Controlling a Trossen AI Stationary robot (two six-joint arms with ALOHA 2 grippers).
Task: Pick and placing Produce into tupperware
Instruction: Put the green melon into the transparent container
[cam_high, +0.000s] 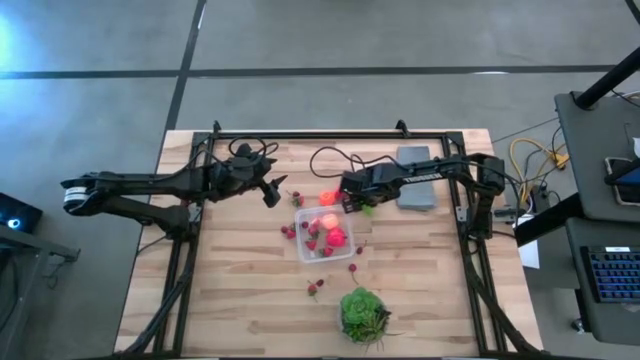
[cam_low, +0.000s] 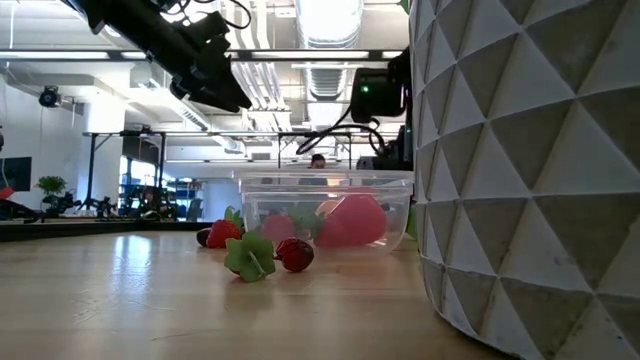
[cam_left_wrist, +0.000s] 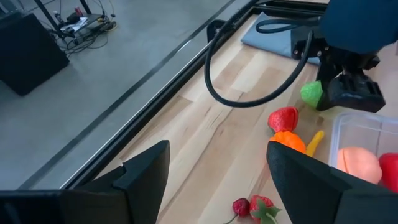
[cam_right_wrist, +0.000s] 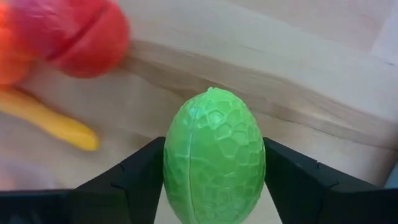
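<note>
**Green piece in grip beside the tub: carry it over the rim before release**

Green piece (cam_right_wrist: 214, 155): fills the near field of the right wrist view, a lime, scaly, egg-shaped item, held upright with one dark finger pressed to each flank. The right hand (cam_high: 362, 203) is clamped on it, at the tub's far edge, on the side toward the grey slab (cam_high: 415, 177).

Tub (cam_high: 303, 249): clear, squarish, standing on the wooden surface (cam_high: 230, 300). It already holds a pink piece (cam_high: 336, 237), a peach-coloured one (cam_left_wrist: 359, 163) and some red ones.

Loose produce: a red piece (cam_left_wrist: 283, 118), an orange piece (cam_left_wrist: 290, 141) and a yellow strip (cam_left_wrist: 314, 142) lie just beside the tub, near the right hand. Berries (cam_high: 288, 232) are scattered around the tub, more on the side toward the leafy green bunch (cam_high: 362, 313).

Left hand (cam_high: 272, 193): fingers apart, holding nothing, hovering on the tub's other side, clear of it.

Assessment: the step in hand appears to be the transfer of the green piece into the tub.
- The grip looks centred but the piece is rounded and hard; keep the clamp firm and avoid sudden swings.
- Lift enough to clear the rim and the red piece nearby.
- Release low over an unfilled part of the tub, since a rounded item dropped from height could bounce out.
- The tub looks light; avoid touching its wall.
</note>
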